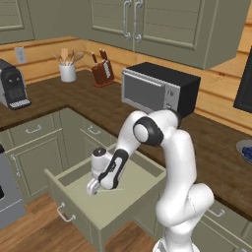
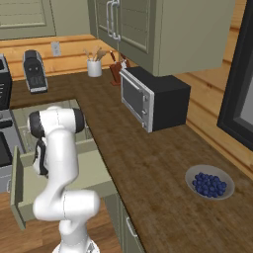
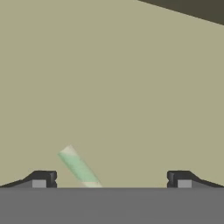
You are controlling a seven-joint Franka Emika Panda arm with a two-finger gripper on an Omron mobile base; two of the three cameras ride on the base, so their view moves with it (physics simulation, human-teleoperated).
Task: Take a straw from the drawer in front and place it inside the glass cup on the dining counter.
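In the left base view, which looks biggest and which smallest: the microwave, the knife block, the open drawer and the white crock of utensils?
1. Drawer, though it lies nearest the camera.
2. Microwave.
3. Knife block and white crock look alike; both stand far back, so I won't rank them.

A kitchen is showing here: a microwave [image 1: 160,91] sitting mid-frame on the worktop [image 1: 98,101], a knife block [image 1: 102,72] and what is probably a coffee machine [image 1: 12,84] standing upper left.
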